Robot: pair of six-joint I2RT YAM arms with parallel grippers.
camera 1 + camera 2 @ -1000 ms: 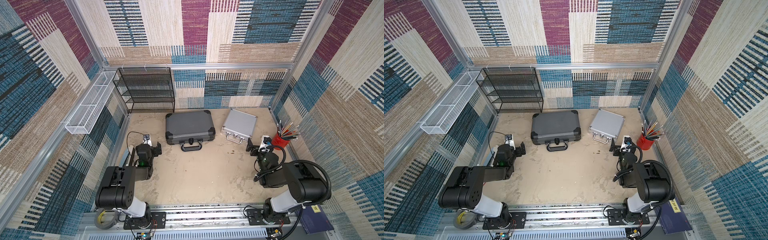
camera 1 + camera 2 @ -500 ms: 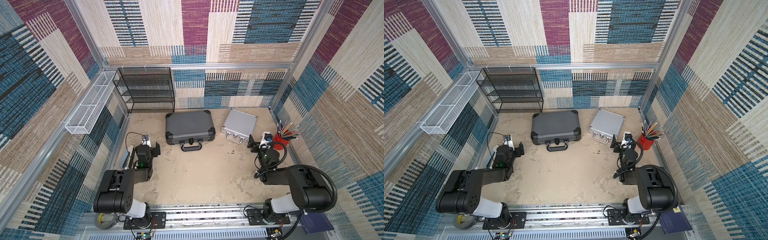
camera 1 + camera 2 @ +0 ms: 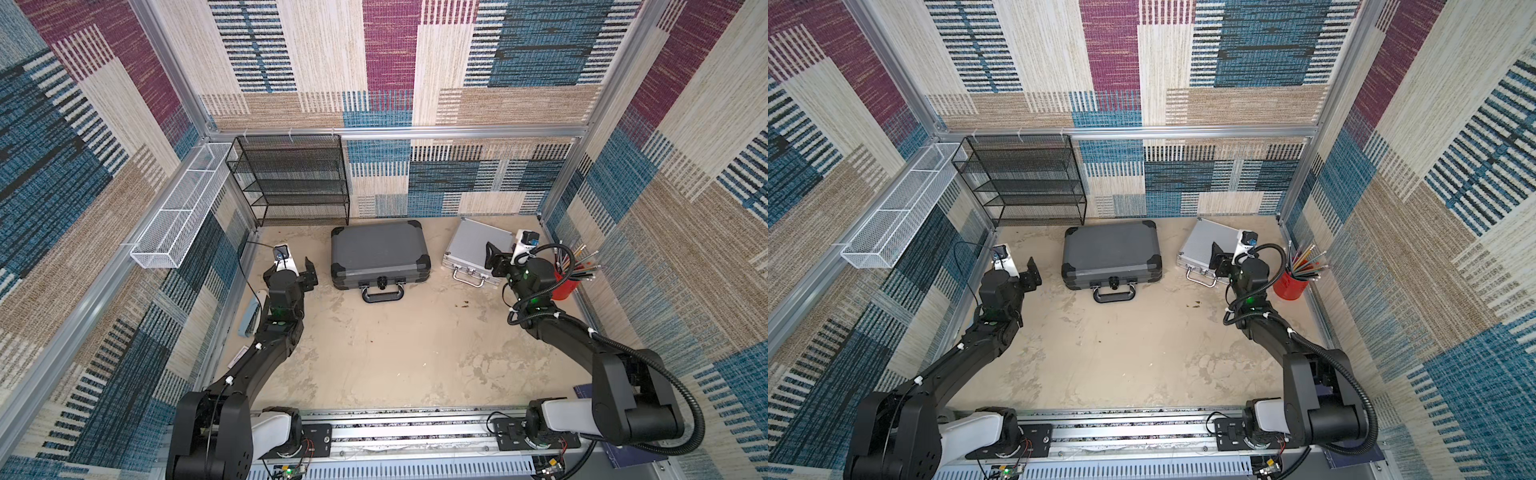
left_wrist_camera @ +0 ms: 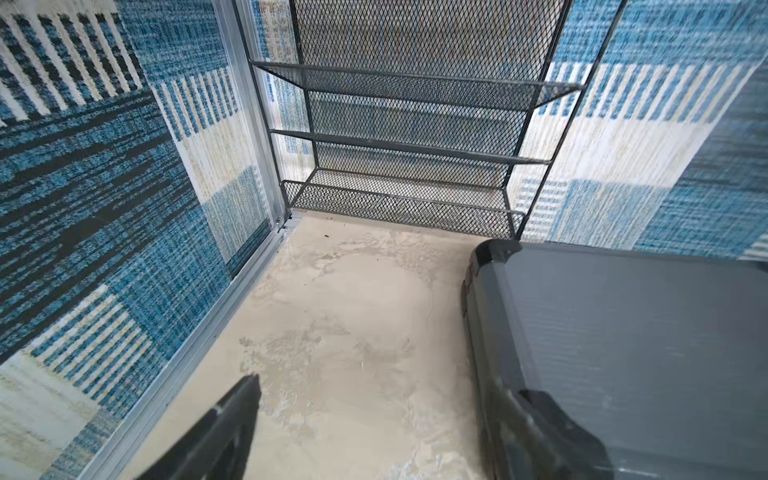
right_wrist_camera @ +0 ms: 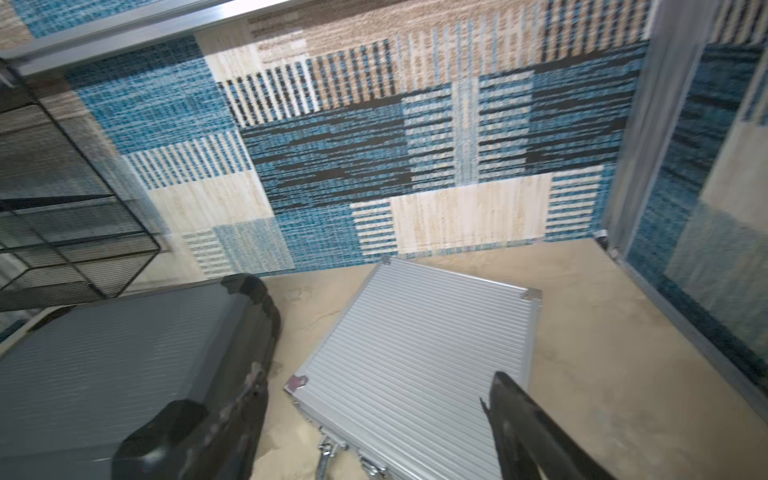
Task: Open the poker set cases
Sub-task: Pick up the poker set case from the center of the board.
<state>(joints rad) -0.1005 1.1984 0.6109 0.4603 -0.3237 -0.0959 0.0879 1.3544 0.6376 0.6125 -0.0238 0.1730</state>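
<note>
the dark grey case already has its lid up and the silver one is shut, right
No: the dark grey case is shut too, lid lying flat, as both top views show. The silver case is shut, as you said.

Large dark grey case point(image 3: 380, 255) with black corners lies flat, lid closed, at the rear centre of the table point(image 3: 395, 353), black handle point(image 3: 382, 293) toward the robot. Smaller ribbed silver case point(image 3: 471, 243) lies flat and closed to its right, apart from it and turned at an angle, metal handle point(image 3: 469, 277) frontward.
</note>
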